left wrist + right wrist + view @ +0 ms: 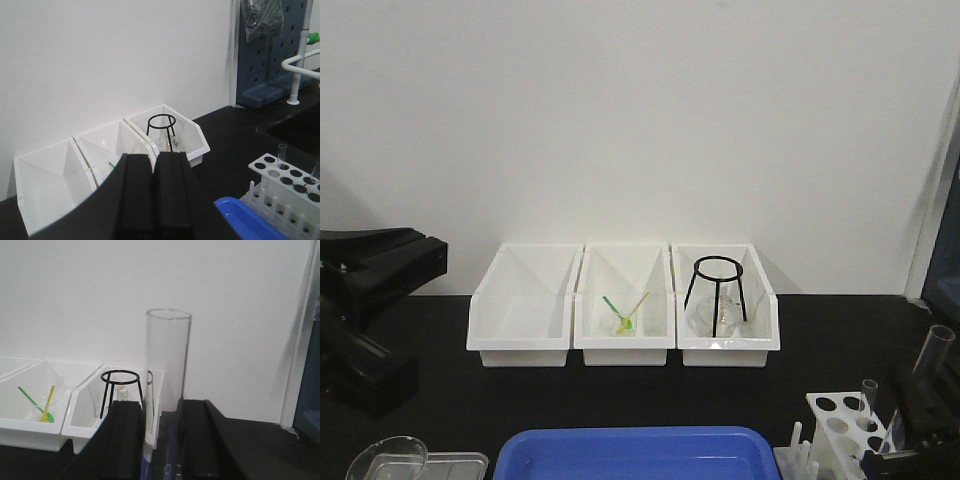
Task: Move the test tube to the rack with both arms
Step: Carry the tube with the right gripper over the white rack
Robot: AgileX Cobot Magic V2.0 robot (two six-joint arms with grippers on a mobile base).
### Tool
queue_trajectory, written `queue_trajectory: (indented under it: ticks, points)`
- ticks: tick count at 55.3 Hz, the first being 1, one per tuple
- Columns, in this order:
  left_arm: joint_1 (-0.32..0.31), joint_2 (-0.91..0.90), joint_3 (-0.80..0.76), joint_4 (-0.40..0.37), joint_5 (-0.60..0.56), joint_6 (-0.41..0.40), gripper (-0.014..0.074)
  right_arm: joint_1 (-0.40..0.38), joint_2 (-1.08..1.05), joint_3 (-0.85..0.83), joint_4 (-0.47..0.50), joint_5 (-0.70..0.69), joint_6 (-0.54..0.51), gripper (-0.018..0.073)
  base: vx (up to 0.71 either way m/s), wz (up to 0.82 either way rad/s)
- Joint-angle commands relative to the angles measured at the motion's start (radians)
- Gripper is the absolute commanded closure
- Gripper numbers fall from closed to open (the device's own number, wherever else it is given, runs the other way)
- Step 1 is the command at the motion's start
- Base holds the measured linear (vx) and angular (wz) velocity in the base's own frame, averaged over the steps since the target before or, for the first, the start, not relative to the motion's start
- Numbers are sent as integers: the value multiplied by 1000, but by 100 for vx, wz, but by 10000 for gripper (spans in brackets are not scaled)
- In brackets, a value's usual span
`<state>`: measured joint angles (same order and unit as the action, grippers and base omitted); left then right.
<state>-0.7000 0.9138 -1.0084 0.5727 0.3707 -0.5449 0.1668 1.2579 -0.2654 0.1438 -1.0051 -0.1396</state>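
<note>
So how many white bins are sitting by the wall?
3, in a row against the wall: the left bin looks empty, the middle bin holds green and yellow sticks, and the right bin holds a black wire stand.

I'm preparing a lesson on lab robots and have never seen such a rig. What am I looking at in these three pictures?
It is a robot with two black arms at a black bench. One picture looks across the bench from the front; the other two come from cameras on each wrist. The right gripper holds a clear test tube upright between its fingers. The left gripper is shut and holds nothing. On the bench stand three white bins, one holding a black wire stand, a white rack that already has a tube in it, and a blue tray.
</note>
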Motion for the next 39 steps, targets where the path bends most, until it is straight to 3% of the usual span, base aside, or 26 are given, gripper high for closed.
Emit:
queue_trajectory:
  ticks: [1,19,39]
  points:
    - [-6,-10,-34,8,-58,1,596,-7,7,-29,-19,-118,1,568,0,0]
    - [-6,-10,-34,7,-55,1,596,-7,108,-78,-75,-153,4,568,0,0]
    - [-6,-10,-34,7,-54,1,596,-7,191,-72,-46,-165,33,568,0,0]
